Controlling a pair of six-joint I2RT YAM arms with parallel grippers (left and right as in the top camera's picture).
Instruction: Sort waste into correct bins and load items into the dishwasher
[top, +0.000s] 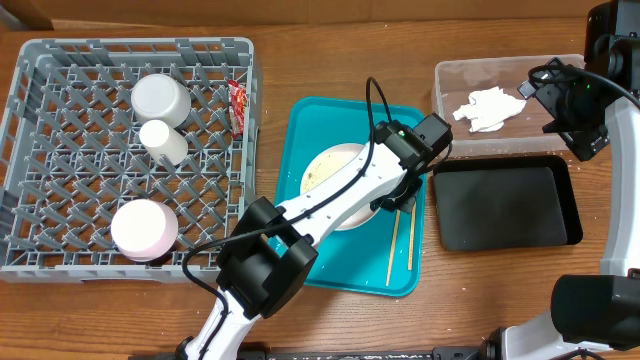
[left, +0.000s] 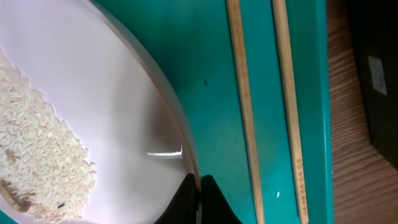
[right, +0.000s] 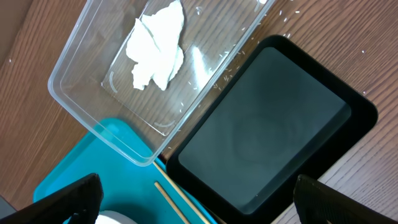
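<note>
A white plate (top: 330, 175) with rice scraps (left: 43, 149) lies on the teal tray (top: 300, 130). My left gripper (left: 200, 186) is shut on the plate's right rim (left: 177, 118). Two wooden chopsticks (top: 400, 245) lie on the tray right of the plate, also in the left wrist view (left: 245, 106). The crumpled napkin (top: 487, 108) lies in the clear tub (top: 445, 80). The black tray (top: 505, 205) stands in front of the tub. My right gripper (right: 199, 205) is open and empty, high above the tub and black tray. The sauce packet (top: 237, 106) lies at the grey rack's (top: 30, 150) right edge.
The rack holds a white cup (top: 160, 97), a smaller white piece (top: 163, 142) and an upturned white bowl (top: 143, 228). Loose rice grains lie in the clear tub (right: 93, 93) near the black tray (right: 267, 137). The left arm reaches across the teal tray.
</note>
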